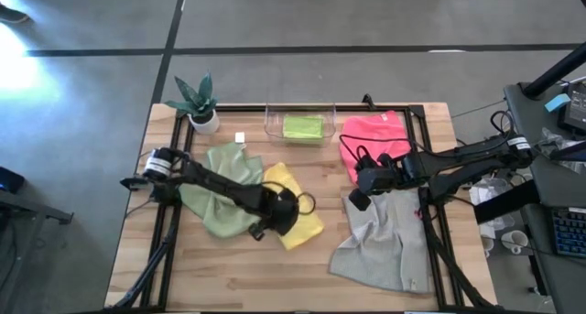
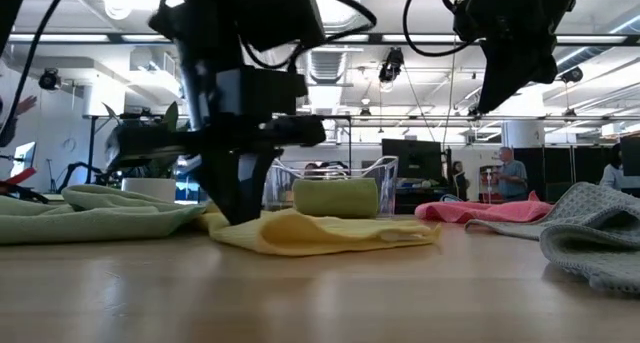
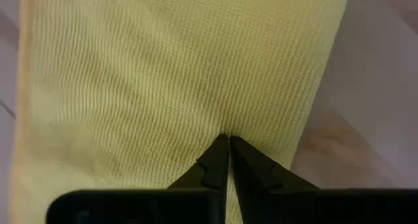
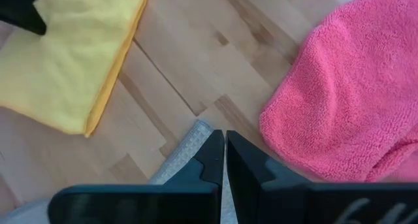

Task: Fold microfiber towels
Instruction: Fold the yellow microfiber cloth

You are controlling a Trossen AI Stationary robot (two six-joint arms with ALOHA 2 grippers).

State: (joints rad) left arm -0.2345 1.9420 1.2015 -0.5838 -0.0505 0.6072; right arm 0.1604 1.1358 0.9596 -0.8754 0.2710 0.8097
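On the wooden table [image 1: 302, 268], the left gripper [image 3: 225, 142] presses its closed jaws down onto the yellow towel [image 1: 298, 224], which lies just beside the sage green towel [image 1: 220, 200]. The right gripper [image 4: 224, 136], jaws closed and empty, hovers off the table between the pink towel [image 1: 371, 135] and the grey towel [image 1: 385, 241]. A lime green towel [image 1: 302, 127] sits folded in the clear bin [image 1: 272, 122] behind the yellow towel.

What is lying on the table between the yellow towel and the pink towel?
Only bare wood; in the right wrist view, nothing lies between the yellow towel and the pink towel.
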